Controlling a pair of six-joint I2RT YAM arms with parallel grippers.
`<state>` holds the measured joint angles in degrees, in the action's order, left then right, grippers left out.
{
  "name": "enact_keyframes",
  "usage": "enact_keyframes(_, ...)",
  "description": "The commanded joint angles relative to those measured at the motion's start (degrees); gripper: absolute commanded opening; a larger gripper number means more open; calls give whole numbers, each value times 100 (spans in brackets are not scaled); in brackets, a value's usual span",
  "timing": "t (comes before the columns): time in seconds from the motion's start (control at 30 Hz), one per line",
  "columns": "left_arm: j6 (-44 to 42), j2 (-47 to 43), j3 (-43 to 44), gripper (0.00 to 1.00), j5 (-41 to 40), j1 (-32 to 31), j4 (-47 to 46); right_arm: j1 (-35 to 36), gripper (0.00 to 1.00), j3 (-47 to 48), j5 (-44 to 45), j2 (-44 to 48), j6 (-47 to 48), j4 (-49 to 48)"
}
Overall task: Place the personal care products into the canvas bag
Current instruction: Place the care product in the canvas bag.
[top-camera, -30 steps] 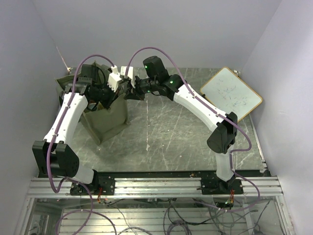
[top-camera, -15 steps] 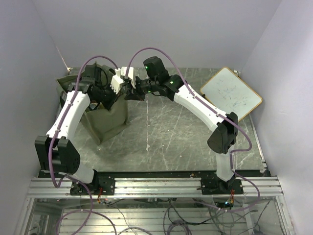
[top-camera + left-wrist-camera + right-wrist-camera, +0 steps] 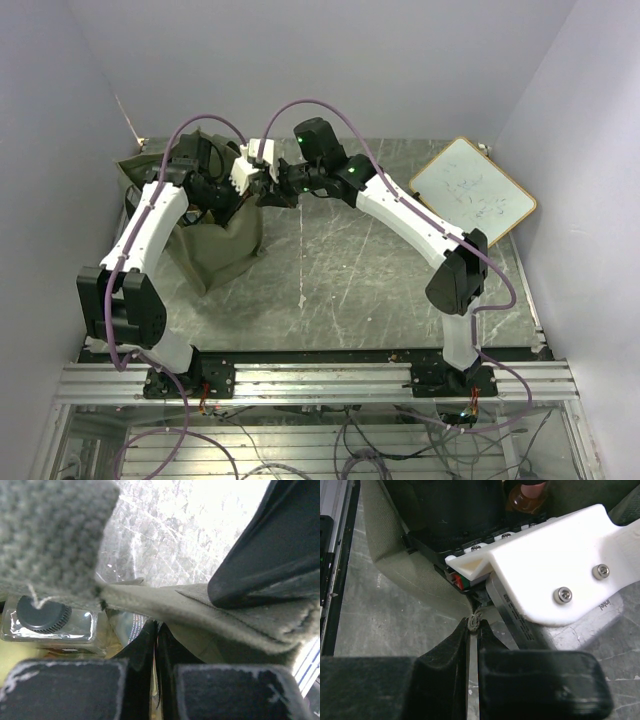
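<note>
Fingers of the right gripper are clamping the rim of the canvas bag, standing at the table's far left. The left gripper is hanging in its mouth, jaws together, near a clear square bottle inside.

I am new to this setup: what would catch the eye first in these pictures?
The left claw and right claw meet at the olive canvas bag, far left; the right one pinches its edge. Inside the bag lies a clear square bottle with a dark cap. A whiteboard rests at far right.
</note>
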<state>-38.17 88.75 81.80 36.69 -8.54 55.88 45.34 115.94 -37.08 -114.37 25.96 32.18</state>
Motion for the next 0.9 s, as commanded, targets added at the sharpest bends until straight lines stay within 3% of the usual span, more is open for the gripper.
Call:
enact_keyframes(0.0,-26,187,-31,12,558,-166,272,67,0,-113,-267,333,-23,-392)
enact_keyframes(0.3,-21,128,-255,17,718,-166,195,67,0,-196,-163,359,-64,-465)
enact_keyframes(0.53,190,28,-352,28,692,-165,60,65,0,-414,-81,406,-29,-491)
enact_keyframes(0.87,495,-467,-494,56,542,-159,-304,67,0,-482,-151,406,-44,-476)
